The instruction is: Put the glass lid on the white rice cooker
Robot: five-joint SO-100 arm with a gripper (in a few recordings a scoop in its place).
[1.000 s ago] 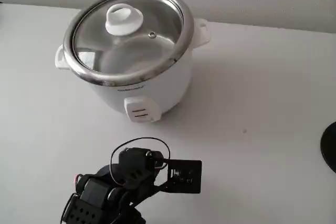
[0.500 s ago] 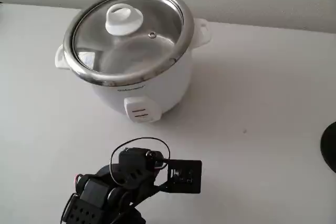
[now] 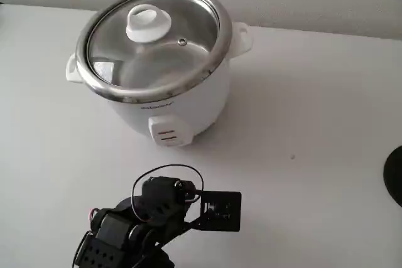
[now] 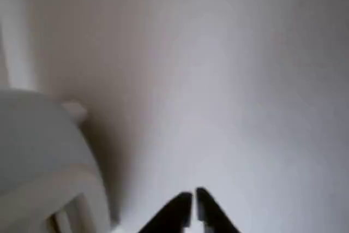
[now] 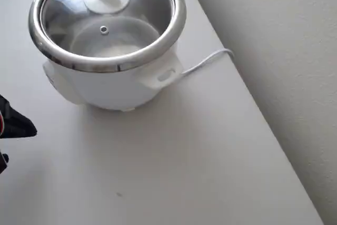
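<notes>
Seated squarely on the white rice cooker at the back of the white table: the glass lid, metal rim flush all round, white knob up. Judged done; best finished by holding the arm clear and leaving the lid alone. Well apart, near the table's front edge: gripper, fingertips pressed together, grasping nothing.
</notes>
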